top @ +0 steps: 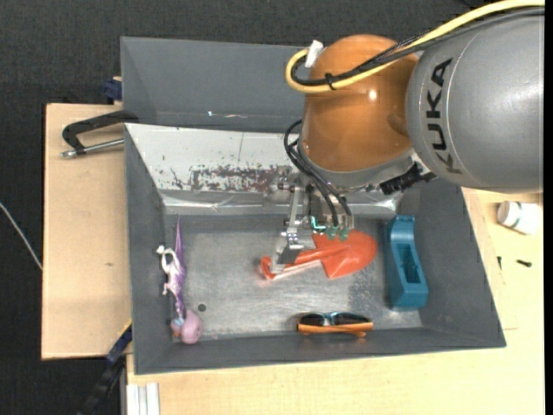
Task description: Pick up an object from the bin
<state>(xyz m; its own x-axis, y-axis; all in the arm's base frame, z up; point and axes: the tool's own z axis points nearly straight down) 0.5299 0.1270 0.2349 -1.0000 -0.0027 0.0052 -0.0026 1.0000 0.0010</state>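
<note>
One orange plastic scoop [350, 256] lies near the middle of the bin's floor, a little right of centre, its broad blade pointing right and its thin handle running left and slightly toward the near wall. The pincer [298, 236] hangs directly over that handle, its metal lower end coming down at the handle near the left tip. Whether it is spread or closed, or has the handle in its grasp, cannot be told. Just right of the blade and apart from it, a blue oblong block [404, 271] with a hollow top lies along the right wall. Toward the near wall, below the scoop and apart from it, rests a pair of toy sunglasses [335, 323] with an orange frame and dark lenses. Well away in the near left corner lies a slender purple and white toy [177, 285] with a round pink end, stretched along the left wall. The bin [225, 305] is grey metal. Its floor is dull and scuffed, with a small dark spot near the purple toy, and its sloping far wall shines and bears a band of reddish-brown speckles. Around the bin's left, right and near sides is pale wooden board; the ground beyond is dark and carpet-like. Above the pincer sits the wrist's rounded orange cover [354, 102], with a yellow cable [449, 22] looping over it. Behind it the bulky grey arm [497, 102] enters from the right, and black letters on its housing read KUKA, turned sideways.
</note>
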